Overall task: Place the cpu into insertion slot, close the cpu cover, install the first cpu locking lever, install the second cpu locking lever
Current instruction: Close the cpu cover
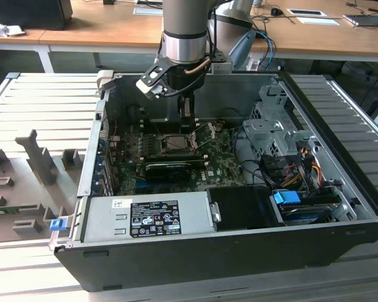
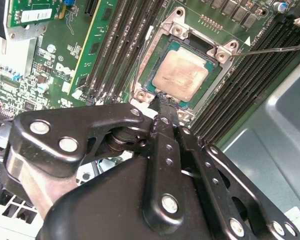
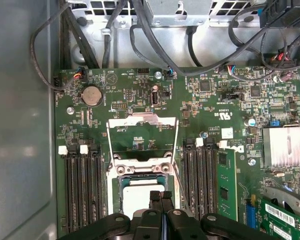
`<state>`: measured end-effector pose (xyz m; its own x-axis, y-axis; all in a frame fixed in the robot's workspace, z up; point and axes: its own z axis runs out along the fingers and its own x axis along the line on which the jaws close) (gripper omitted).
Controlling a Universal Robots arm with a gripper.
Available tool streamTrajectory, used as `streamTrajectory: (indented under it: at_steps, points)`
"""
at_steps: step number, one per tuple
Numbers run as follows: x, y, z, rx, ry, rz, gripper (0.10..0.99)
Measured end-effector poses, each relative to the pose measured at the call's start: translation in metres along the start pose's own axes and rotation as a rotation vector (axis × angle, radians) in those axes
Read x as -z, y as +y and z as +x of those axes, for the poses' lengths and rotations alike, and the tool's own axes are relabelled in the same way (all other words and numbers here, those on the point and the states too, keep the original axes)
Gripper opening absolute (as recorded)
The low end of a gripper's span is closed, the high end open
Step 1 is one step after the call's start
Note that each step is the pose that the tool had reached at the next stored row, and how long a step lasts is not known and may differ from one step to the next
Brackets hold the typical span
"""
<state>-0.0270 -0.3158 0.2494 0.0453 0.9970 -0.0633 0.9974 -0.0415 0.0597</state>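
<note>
You see the square beige cpu (image 2: 182,75) seated in the metal-rimmed slot (image 2: 176,29), thin cover (image 3: 142,119) open, gripper (image 3: 160,195) jaws together.

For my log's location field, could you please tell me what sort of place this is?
Probably a robotics lab: a robot arm over an open computer case on a slatted metal bench, wooden desks behind.

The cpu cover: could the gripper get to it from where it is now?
Probably yes. The cpu cover is flipped open just beyond the insertion slot with nothing over it, and the gripper hangs at the slot's edge by the seated cpu.
</note>
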Motion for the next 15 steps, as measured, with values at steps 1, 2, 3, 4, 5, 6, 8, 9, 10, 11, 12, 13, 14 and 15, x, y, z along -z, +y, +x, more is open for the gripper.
streamTrajectory:
  at_steps: [1, 2, 3, 4, 5, 6, 8, 9, 10, 11, 12, 13, 14, 15]
  points:
    - [0.0000, 0.0001, 0.0000, 0.000, 0.0000, 0.000, 0.106]
    - [0.0000, 0.0003, 0.0000, 0.000, 0.0001, 0.000, 0.106]
    - [0.0000, 0.0005, 0.0000, 0.000, 0.0000, 0.000, 0.106]
    - [0.0000, 0.0007, 0.0000, 0.000, 0.0000, 0.000, 0.106]
    - [0.0000, 0.0008, 0.0000, 0.000, 0.0001, 0.000, 0.106]
    - [0.0000, 0.0009, 0.0000, 0.000, 0.0000, 0.000, 0.106]
    - [0.0000, 0.0012, 0.0001, 0.000, 0.0000, 0.000, 0.106]
    - [0.0000, 0.0012, 0.0001, 0.000, 0.0000, 0.000, 0.106]
    - [0.0000, 0.0012, 0.0001, 0.000, 0.0000, 0.000, 0.106]
    - [0.0000, 0.0013, 0.0001, 0.000, 0.0000, 0.000, 0.106]
    - [0.0000, 0.0013, 0.0001, 0.000, 0.0001, 0.000, 0.106]
    - [0.0000, 0.0013, 0.0001, 0.000, 0.0000, 0.000, 0.106]
    - [0.0000, 0.0013, 0.0001, 0.000, 0.0001, 0.000, 0.106]
    - [0.0000, 0.0013, 0.0001, 0.000, 0.0000, 0.000, 0.106]
